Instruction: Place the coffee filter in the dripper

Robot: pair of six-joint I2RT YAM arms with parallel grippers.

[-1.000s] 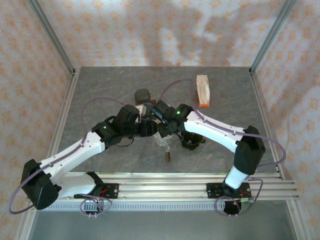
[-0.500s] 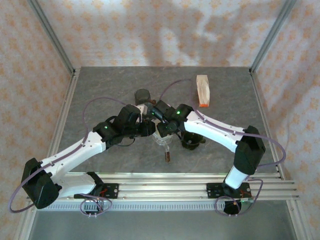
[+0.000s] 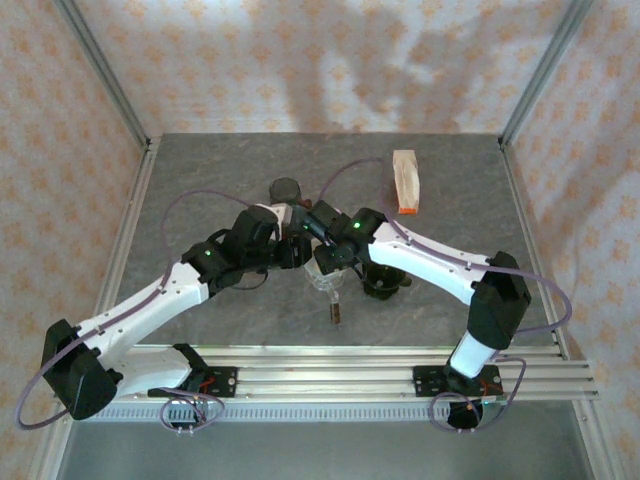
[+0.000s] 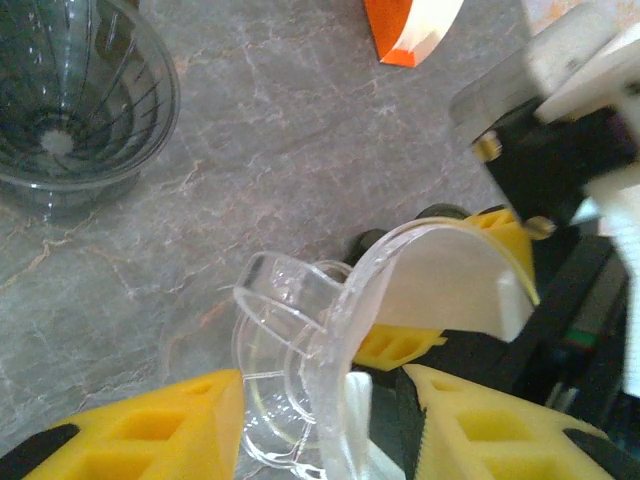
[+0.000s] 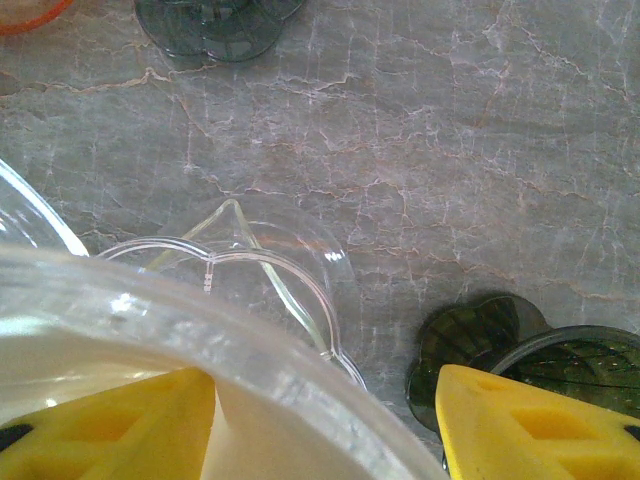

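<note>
No readable text, label, brand or number appeared anywhere; the packet at the back showed no legible print.

The arms hide the clear dripper from above; its filter is indiscernible.

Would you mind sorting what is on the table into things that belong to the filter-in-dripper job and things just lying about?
Job:
- clear dripper
- white coffee filter inside it
- left tool
- right tool

Lying about:
- dark dripper
- second dark dripper
- pack with orange end
</note>
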